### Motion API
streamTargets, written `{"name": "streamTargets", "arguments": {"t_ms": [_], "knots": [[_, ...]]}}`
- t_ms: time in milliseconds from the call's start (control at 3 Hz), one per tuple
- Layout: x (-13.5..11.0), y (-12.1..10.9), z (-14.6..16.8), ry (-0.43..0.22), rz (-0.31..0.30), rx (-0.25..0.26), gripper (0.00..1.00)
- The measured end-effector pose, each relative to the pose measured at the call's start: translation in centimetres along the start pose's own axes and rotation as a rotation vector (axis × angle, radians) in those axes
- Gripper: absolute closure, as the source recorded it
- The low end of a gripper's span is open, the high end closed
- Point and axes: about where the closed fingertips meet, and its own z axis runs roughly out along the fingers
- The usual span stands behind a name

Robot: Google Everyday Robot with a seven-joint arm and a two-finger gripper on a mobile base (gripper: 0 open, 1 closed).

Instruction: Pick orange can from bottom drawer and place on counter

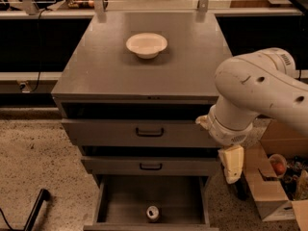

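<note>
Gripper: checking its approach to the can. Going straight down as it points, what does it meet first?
Likely the floor, not the orange can. The gripper hangs right of the bottom drawer, beside the cardboard box; depth is unclear.

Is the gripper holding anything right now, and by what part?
Nothing: the gripper hangs beside the cabinet, apart from the orange can, which stands in the bottom drawer.

Standing here, I can read no word, brand or number on the counter (192, 71), the bottom drawer (125, 201) or the orange can (153, 213). A small dark marking (286, 59) on the arm (260, 85) is illegible. The gripper (231, 170), below the counter's front right corner, shows no readable lettering.
</note>
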Motion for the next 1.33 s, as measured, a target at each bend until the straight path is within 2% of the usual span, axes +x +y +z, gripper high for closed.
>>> {"name": "streamTargets", "arguments": {"t_ms": [333, 667, 1000, 1333], "knots": [[-2.6, -0.2, 2.6, 0.099, -0.246, 0.004, 0.0], [-4.9, 2.5, 6.4, 0.128, -0.527, 0.039, 0.0], [-5.3, 3.1, 7.9, 0.118, -0.621, 0.067, 0.0], [-4.9, 1.5, 9.0, 0.09, -0.656, 0.027, 0.0]]}}
